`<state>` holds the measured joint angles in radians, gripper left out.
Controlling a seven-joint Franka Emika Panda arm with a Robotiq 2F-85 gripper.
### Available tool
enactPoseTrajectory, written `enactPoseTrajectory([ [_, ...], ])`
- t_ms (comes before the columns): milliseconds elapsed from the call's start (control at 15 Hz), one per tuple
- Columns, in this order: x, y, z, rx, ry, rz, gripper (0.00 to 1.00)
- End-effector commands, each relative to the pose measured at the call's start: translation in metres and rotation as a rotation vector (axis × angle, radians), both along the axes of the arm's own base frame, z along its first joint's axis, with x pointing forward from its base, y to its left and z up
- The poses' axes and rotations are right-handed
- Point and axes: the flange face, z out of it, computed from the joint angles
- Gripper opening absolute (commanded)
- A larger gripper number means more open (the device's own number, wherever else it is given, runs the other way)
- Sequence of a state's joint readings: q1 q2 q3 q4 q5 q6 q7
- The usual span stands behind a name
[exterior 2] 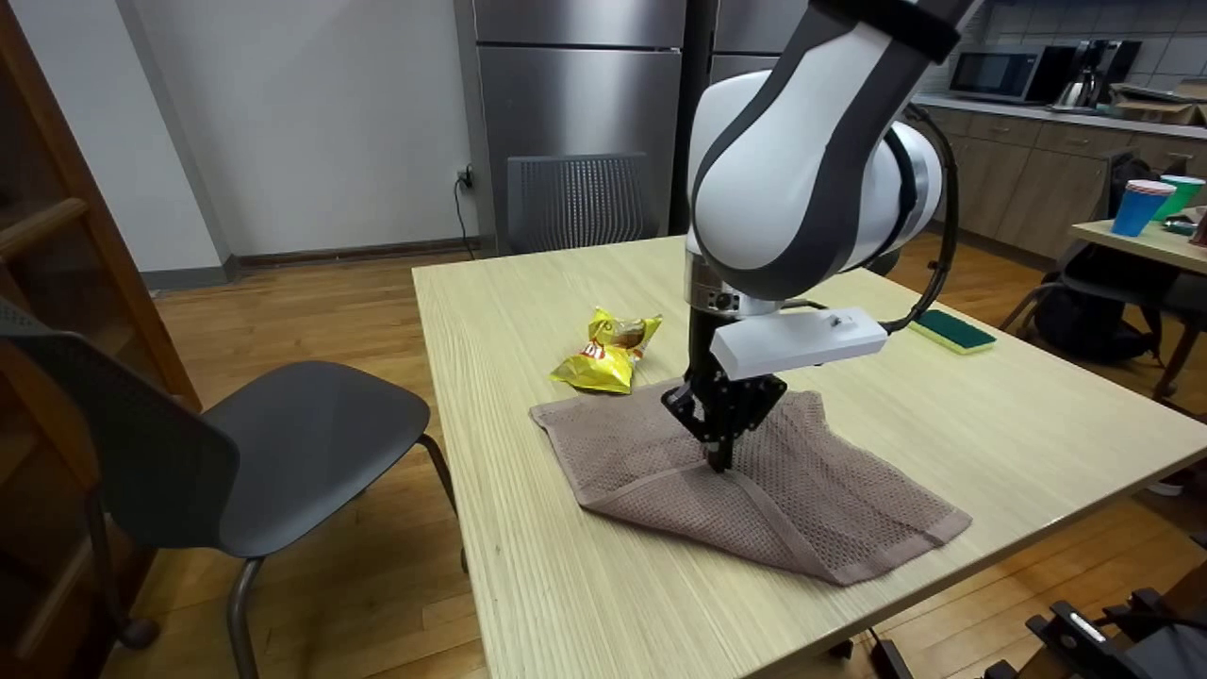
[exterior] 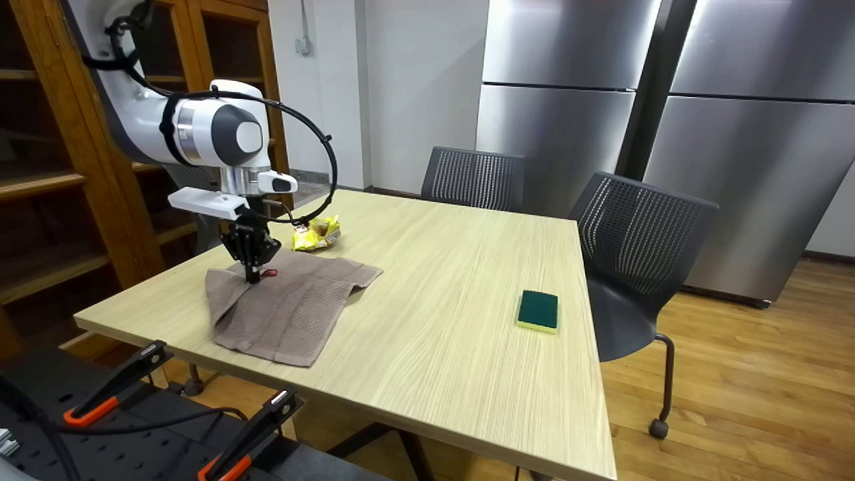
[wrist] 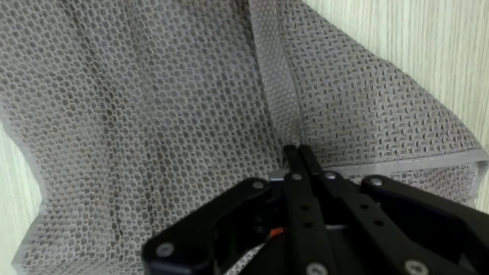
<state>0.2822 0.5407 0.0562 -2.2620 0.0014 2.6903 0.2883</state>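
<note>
Claw (wrist: 298,148) tight on towel hem (wrist: 401,164), tabletop (exterior: 441,314) around

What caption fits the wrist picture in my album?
Up close: closed gripper touching a partly folded towel on the table.

Both exterior views overlook the table (exterior: 461,321); the wrist view faces the cloth (wrist: 183,99) closely.

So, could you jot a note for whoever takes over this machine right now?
Black two-fingered gripper: closed, tips on the taupe woven cloth towel; can't tell if it pinches cloth.
Things: towel on the pale wooden table; crumpled yellow bag beside the towel; small red thing by the gripper, unclear.
Done: one corner appears folded over.
Left: gripper not yet clear; fold may need flattening.
</note>
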Motion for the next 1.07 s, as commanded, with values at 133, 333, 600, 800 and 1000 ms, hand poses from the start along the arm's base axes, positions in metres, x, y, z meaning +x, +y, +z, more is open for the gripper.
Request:
enactPoseTrajectory([
  [133,-0.011,0.007,0.014,0.02,0.006,0.043,0.01],
  [333,-0.026,0.02,0.016,0.03,0.018,0.107,0.01],
  [600,-0.047,0.04,0.016,0.043,0.039,0.19,0.01],
  [800,-0.059,0.05,0.018,0.053,0.052,0.237,0.01],
  [1000,-0.069,0.06,0.016,0.063,0.068,0.285,0.01],
])
